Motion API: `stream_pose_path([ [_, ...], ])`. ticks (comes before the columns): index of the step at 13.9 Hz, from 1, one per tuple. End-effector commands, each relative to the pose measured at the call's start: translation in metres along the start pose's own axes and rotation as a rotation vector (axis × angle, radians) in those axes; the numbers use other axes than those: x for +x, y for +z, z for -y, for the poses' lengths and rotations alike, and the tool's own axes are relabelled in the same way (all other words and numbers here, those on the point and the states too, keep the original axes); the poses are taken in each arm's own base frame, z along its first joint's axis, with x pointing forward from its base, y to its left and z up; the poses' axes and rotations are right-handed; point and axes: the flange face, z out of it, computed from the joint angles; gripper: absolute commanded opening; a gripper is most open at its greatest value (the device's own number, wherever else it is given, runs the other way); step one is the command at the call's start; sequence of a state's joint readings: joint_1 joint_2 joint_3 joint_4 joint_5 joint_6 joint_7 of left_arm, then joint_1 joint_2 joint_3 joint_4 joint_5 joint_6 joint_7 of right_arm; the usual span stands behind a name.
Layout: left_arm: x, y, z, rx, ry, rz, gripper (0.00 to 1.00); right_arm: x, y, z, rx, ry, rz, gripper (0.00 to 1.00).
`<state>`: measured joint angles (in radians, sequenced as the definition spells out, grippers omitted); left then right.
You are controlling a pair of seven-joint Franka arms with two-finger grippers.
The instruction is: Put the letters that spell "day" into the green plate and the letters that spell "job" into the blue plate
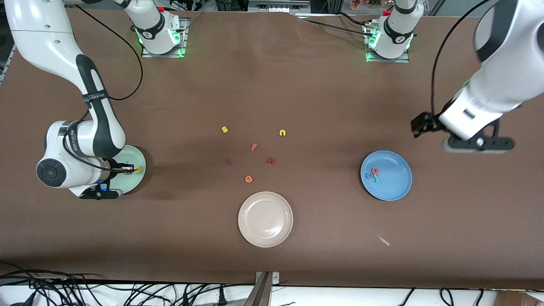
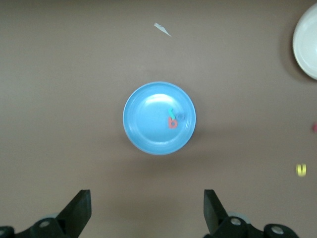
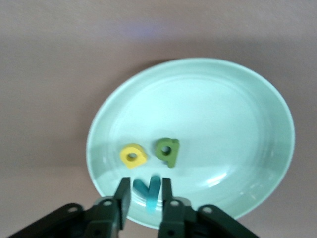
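Note:
The green plate (image 1: 135,179) (image 3: 277,109) lies at the right arm's end of the table. In it rest the yellow a (image 3: 133,155) (image 1: 137,169) and the dark green d (image 3: 167,151). My right gripper (image 3: 144,191) (image 1: 127,170) hangs low over this plate. Its fingers stand slightly apart, and the blurred teal y (image 3: 148,191) sits loose between them. The blue plate (image 1: 393,187) (image 2: 143,119) holds the salmon b (image 2: 172,122), the teal j (image 2: 172,113) and the blue o (image 2: 180,117). My left gripper (image 2: 147,210) (image 1: 418,126) is wide open and empty, high over bare table beside the blue plate.
A cream-white plate (image 1: 265,219) (image 2: 307,44) lies near the front camera. Mid-table are a yellow s (image 1: 225,129), a yellow n (image 1: 282,133) (image 2: 301,170), a salmon f (image 1: 254,147), an orange e (image 1: 249,179) and two dark red letters (image 1: 271,160). A white scrap (image 1: 383,240) lies nearer the camera than the blue plate.

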<state>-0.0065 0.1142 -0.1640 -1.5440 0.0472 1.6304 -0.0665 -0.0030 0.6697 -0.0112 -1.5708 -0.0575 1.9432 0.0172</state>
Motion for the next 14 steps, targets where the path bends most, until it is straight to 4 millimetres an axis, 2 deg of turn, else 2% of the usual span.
stream_pose_path([
  [1, -0.047, 0.003, 0.029, -0.039, 0.168, 0.011, 1.0, -0.005, -0.014, 0.005, 0.005, -0.021, 0.001, 1.0],
  [3, -0.062, 0.014, 0.034, -0.037, 0.159, 0.038, 1.0, -0.01, -0.029, 0.015, 0.006, -0.03, 0.013, 1.0],
  [4, -0.063, 0.019, 0.034, -0.036, 0.147, 0.047, 1.0, -0.012, -0.049, 0.022, 0.006, -0.04, 0.003, 1.0],
  [7, -0.053, 0.02, 0.029, -0.031, 0.133, 0.051, 1.0, -0.018, -0.071, 0.031, 0.008, -0.059, 0.051, 1.0],
  [9, -0.043, 0.007, 0.029, -0.036, 0.13, 0.047, 1.0, -0.025, -0.096, 0.044, 0.014, -0.078, 0.044, 1.0],
  [12, -0.044, -0.017, 0.033, -0.036, 0.125, 0.023, 1.0, -0.048, -0.141, 0.064, 0.017, -0.111, 0.064, 1.0],
  [13, -0.045, -0.018, 0.032, -0.039, 0.125, 0.024, 1.0, -0.057, -0.157, 0.071, 0.013, -0.137, 0.055, 1.0],
  [14, -0.046, -0.018, 0.03, -0.044, 0.127, 0.028, 1.0, -0.07, -0.183, 0.078, 0.007, -0.15, 0.015, 1.0],
])
